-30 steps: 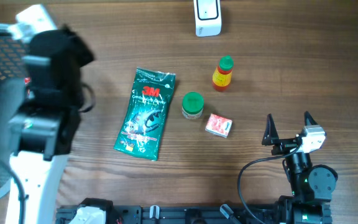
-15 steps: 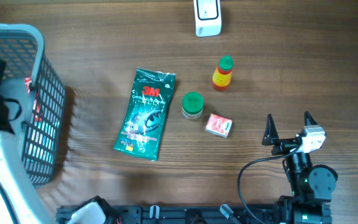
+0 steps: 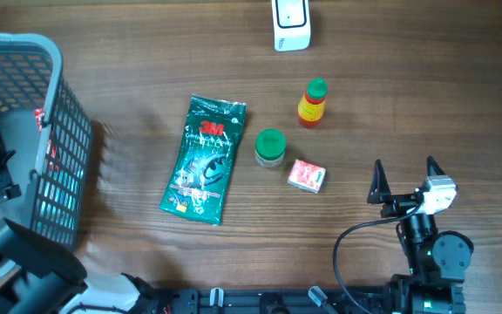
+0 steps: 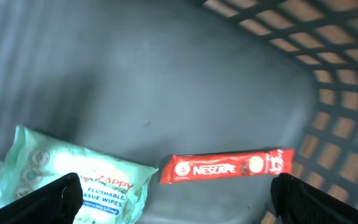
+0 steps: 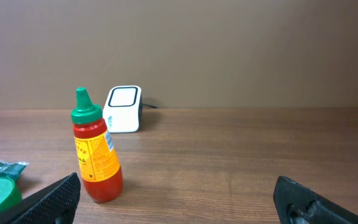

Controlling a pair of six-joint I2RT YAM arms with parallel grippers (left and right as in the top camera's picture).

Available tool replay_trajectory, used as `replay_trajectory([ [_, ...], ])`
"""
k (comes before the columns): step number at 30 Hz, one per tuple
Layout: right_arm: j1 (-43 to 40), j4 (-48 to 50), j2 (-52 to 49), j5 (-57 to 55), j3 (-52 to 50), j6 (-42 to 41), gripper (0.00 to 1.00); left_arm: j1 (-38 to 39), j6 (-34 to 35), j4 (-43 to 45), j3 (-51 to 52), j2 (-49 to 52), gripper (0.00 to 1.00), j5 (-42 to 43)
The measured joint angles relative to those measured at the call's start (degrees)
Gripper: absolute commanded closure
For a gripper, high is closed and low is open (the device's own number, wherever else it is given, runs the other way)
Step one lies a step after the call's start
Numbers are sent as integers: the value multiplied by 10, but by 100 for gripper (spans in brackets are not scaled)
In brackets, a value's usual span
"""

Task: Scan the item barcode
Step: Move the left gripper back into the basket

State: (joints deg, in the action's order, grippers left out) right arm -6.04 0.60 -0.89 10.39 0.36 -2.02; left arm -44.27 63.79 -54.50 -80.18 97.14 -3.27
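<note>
My left gripper [image 4: 178, 198] hangs open inside the grey basket [image 3: 59, 131], its two black fingertips wide apart and nothing between them. Below it on the basket floor lie a red Nescafe sachet [image 4: 225, 167] and a pale green wipes pack [image 4: 67, 174]. The white barcode scanner [image 3: 291, 24] stands at the table's far edge, also visible as the scanner [image 5: 123, 109] in the right wrist view. My right gripper [image 3: 404, 170] is open and empty near the front right, pointing toward the scanner.
On the table lie a green 3M pack [image 3: 205, 159], a green-lidded jar [image 3: 270, 147], a small red and white box [image 3: 307, 175] and a red sauce bottle [image 3: 313, 103], the bottle [image 5: 95, 149] standing just ahead of my right gripper's left finger.
The left arm has swung from above the basket's right side down into the basket, and its jaws have opened. The right arm and the table items have not moved.
</note>
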Motion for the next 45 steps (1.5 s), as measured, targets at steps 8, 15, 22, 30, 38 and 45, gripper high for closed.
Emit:
replay_trajectory([
  [8,0,0,0,0,0,0,0,0,101,-4,22,52,0,3],
  [15,0,0,0,0,0,0,0,0,235,3,79,68,0,21],
  [22,0,0,0,0,0,0,0,2,265,46,105,61,35,23],
  [30,0,0,0,0,0,0,0,53,274,56,129,47,96,-1],
  [38,0,0,0,0,0,0,0,64,272,59,130,45,96,-3],
  [45,0,0,0,0,0,0,0,0,223,64,153,-30,96,26],
])
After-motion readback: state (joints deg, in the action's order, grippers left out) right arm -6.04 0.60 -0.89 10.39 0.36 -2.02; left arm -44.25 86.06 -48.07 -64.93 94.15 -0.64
